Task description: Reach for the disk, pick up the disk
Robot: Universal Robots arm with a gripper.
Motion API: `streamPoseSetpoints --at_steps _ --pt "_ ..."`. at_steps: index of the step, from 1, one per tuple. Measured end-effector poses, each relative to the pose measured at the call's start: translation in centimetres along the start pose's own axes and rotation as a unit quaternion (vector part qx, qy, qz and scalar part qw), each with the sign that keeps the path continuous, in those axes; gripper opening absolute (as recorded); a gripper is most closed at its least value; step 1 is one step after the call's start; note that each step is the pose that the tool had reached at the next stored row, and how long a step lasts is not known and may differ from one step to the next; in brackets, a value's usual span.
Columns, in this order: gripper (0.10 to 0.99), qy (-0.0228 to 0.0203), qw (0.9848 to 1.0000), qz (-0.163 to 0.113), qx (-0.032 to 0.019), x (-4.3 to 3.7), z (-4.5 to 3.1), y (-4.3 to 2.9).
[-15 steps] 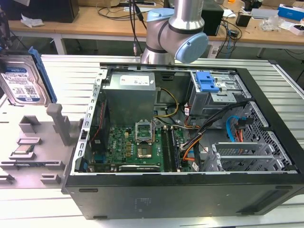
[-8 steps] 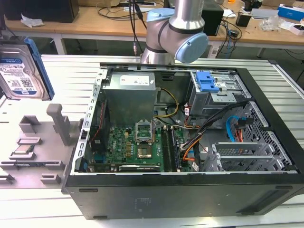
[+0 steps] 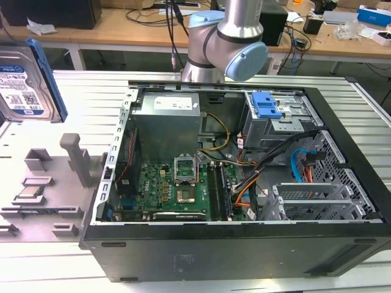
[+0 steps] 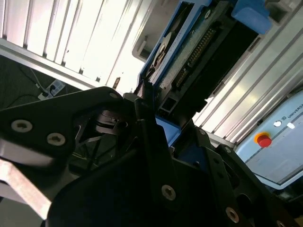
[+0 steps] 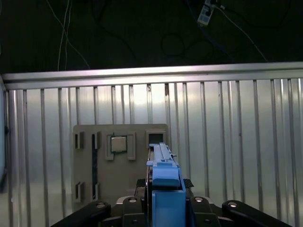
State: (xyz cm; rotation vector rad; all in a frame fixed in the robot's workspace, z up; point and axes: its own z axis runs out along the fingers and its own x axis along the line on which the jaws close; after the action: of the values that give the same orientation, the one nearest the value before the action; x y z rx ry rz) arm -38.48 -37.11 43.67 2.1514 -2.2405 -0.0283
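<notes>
Holding disk point(image 3: 27, 82) aloft; chip point(image 3: 29, 194) in tray point(image 3: 61, 196)

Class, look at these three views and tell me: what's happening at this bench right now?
The robot arm's gripper is closed on the flat silver hard disk with blue plastic side rails, holding it by its edges. The disk is lifted in the air on the exterior view's left, above the grey fixture tray that holds a small square silver chip. The open black computer case sits beside the tray on the ribbed metal table.
</notes>
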Motion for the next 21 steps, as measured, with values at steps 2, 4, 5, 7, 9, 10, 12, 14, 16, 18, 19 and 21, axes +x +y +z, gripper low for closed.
streamPoseSetpoints --at_steps 2,4,5,7,9,10,12,14,16,18,19,21 --pt "0.369 0.0000 1.0000 0.000 -0.0001 0.00 -0.34 0.01" --pt "0.369 0.0000 1.0000 0.000 -0.0001 0.00 -0.68 0.02" --pt "0.369 0.0000 1.0000 0.000 0.0000 0.00 -0.86 0.02" --pt "0.369 0.0000 1.0000 0.000 0.0000 0.00 -1.27 0.03" --pt "0.369 0.0000 1.0000 0.000 0.0000 0.00 -1.61 0.03" --pt "0.369 0.0000 1.0000 0.000 0.0000 0.00 -1.81 0.03" --pt "0.369 0.0000 1.0000 0.000 -0.0001 0.00 -2.12 0.03" --pt "0.369 0.0000 1.0000 0.000 0.0000 0.00 -2.72 0.04" --pt "0.369 0.0000 1.0000 0.000 0.0000 0.00 -3.06 0.04" --pt "0.369 0.0000 1.0000 0.000 0.0000 -0.01 -3.58 0.05" --pt "0.369 0.0000 1.0000 0.000 0.0000 -0.01 -3.73 0.05" --pt "0.369 0.0000 1.0000 0.000 -0.0001 -0.02 -4.21 0.06"
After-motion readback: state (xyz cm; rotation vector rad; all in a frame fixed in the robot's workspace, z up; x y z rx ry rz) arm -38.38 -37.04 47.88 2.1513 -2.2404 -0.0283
